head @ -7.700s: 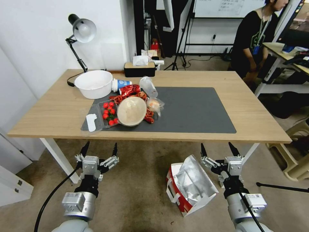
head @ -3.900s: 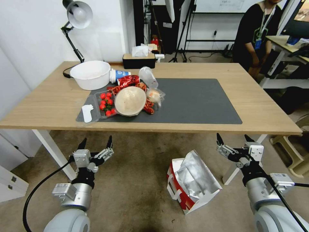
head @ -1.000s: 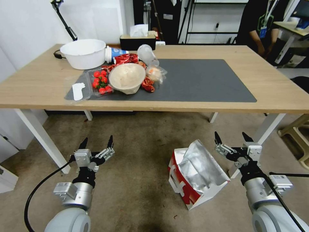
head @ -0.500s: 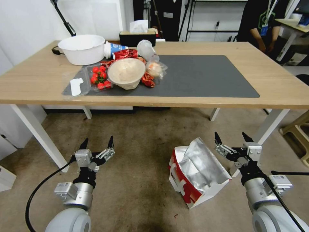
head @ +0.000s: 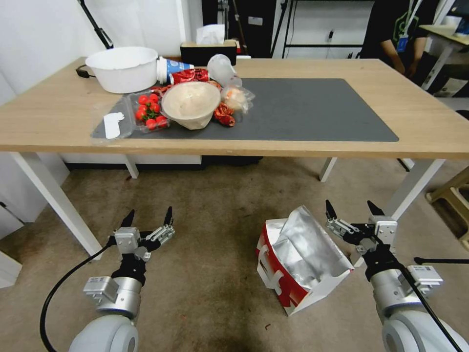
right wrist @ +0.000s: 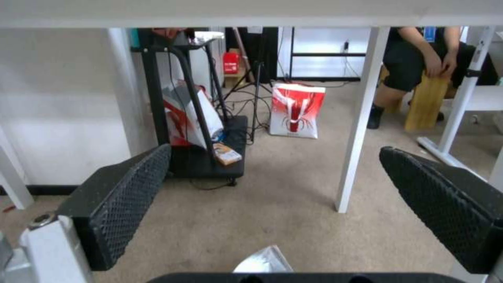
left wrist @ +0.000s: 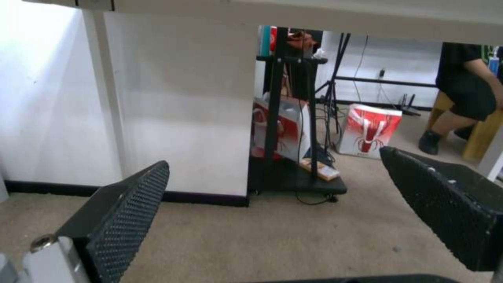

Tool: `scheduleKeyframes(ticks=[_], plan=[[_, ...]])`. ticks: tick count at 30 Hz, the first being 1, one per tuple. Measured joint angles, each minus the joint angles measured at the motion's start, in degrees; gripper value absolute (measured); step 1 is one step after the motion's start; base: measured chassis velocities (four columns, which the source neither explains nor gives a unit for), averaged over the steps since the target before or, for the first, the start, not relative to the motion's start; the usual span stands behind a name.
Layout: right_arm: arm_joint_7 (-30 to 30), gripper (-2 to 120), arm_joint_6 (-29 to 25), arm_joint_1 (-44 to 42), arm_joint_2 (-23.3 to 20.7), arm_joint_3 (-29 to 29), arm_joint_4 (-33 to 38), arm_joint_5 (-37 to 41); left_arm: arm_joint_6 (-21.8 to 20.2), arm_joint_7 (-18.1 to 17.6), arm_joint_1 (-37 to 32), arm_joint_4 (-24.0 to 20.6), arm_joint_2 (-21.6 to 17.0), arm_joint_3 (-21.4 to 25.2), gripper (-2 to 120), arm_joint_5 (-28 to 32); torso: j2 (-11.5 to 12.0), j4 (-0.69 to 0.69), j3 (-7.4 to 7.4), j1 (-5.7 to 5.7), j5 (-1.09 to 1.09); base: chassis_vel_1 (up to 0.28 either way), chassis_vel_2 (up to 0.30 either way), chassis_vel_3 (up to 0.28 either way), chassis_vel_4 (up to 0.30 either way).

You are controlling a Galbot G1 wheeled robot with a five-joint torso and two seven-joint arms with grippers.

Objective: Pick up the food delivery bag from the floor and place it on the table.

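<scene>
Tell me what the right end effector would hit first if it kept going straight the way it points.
Probably the red-and-white bag beyond the table, which stands well ahead between the open fingers of the right end effector. Depth is unclear; it might slip past onto bare carpet.

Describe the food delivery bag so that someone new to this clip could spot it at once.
Start at the table and look down to the floor in front of it. The food delivery bag stands there, beside the open right gripper. It is boxy, red and white, its open top showing crumpled silver foil lining, unlike the closed red-and-white bag beyond the table.
</scene>
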State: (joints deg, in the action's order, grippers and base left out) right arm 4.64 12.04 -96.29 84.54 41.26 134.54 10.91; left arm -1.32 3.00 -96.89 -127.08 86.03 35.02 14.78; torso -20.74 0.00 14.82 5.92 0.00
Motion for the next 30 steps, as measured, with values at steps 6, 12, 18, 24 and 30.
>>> scheduleKeyframes(ticks=[6, 12, 18, 24, 30], plan=[[0.01, 100, -0.22, 0.06, -0.03, -0.01, -0.16, 0.04, 0.25, 0.27, 0.08, 0.34, -0.33, 0.01, 100, -0.02, 1.20, 0.00, -0.78, -0.42, 0.00, 0.000, 0.000, 0.000, 0.000], [0.01, 100, -0.33, 0.14, -0.01, -0.06, -0.26, 0.07, 0.62, 0.74, 0.36, 0.60, -0.57, -0.02, 100, -0.02, 2.75, 0.00, -1.90, -0.85, 0.00, 0.000, 0.000, 0.000, 0.000], [0.01, 100, -0.34, 0.25, -0.01, -0.07, -0.32, 0.06, 0.62, 0.81, 0.48, 0.73, -0.57, -0.06, 100, -0.02, 3.69, 0.00, -2.58, -1.14, 0.00, 0.000, 0.000, 0.000, 0.000], [0.00, 100, -0.34, 0.28, -0.04, -0.05, -0.37, 0.07, 0.62, 0.83, 0.58, 0.98, -0.58, -0.07, 100, -0.02, 4.68, 0.00, -3.25, -1.42, 0.00, 0.000, 0.000, 0.000, 0.000], [-0.01, 100, -0.34, 0.33, -0.03, -0.05, -0.41, 0.06, 0.62, 0.86, 0.60, 1.04, -0.54, -0.10, 100, -0.02, 5.38, 0.00, -3.78, -1.59, 0.00, 0.000, 0.000, 0.000, 0.000]])
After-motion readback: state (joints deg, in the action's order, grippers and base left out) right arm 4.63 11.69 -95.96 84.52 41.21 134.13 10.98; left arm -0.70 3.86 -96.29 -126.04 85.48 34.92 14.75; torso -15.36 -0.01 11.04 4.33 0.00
